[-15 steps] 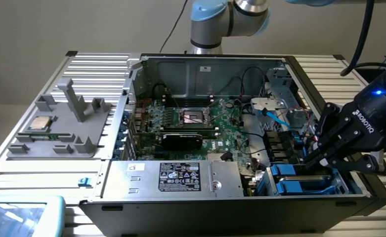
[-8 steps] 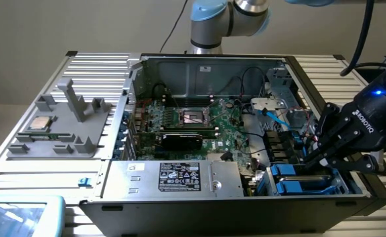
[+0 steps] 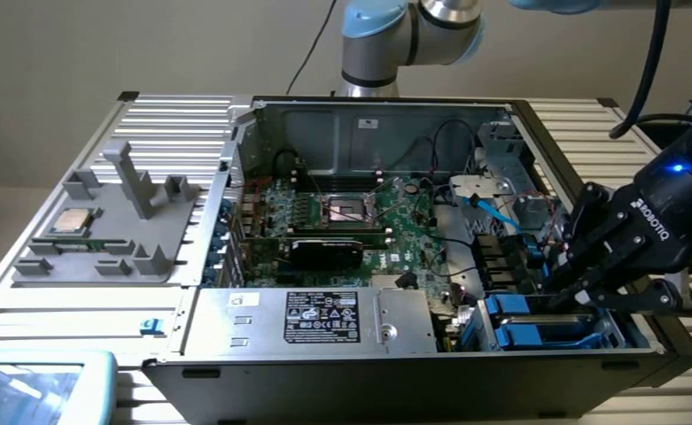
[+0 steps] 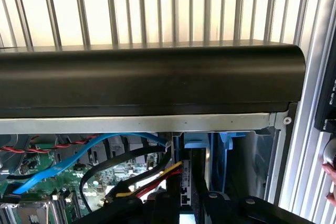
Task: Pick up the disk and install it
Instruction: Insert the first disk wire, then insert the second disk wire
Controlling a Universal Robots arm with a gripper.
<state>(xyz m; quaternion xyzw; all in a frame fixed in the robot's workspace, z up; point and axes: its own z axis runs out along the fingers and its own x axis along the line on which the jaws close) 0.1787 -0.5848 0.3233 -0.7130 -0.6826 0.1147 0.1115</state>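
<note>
The disk [image 3: 518, 305] stands on edge in the drive bay at the near corner of the open computer case, on the exterior view's right, with its bright blue carrier showing. A second blue carrier [image 3: 543, 336] sits in the slot beside it. My gripper [image 3: 569, 298] reaches down into the bay, right at the disk's upper edge. In the wrist view my gripper [image 4: 185, 206] straddles the disk's thin edge [image 4: 185, 184], and the blue carrier [image 4: 197, 141] runs ahead toward the case's black wall [image 4: 147, 77].
Beside the bay lie the motherboard [image 3: 346, 212], a blue cable [image 3: 494, 211] and the silver box with a black label [image 3: 322, 317]. A grey fixture [image 3: 109, 239] holding a small silver chip [image 3: 76, 220] stands outside the case. A person's hand [image 4: 331, 182] is nearby.
</note>
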